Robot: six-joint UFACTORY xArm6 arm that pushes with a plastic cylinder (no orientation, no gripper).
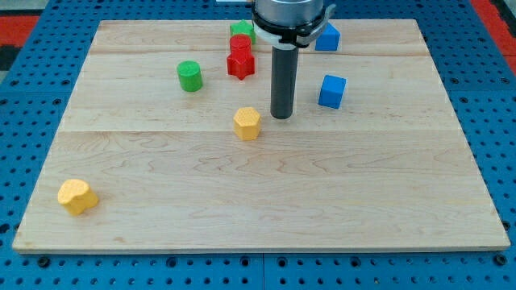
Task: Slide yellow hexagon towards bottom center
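The yellow hexagon (247,123) sits on the wooden board (258,193), a little above and left of the board's middle. My tip (280,117) is at the end of the dark rod, just to the right of the yellow hexagon and slightly above it, with a small gap between them. The rod comes down from the view's top centre.
A yellow heart-shaped block (77,196) lies at the lower left. A green cylinder (189,76) stands upper left. A red star block (240,64), a red block (240,44) and a green block (241,31) cluster at the top centre. A blue cube and a blue triangular block sit right of the rod.
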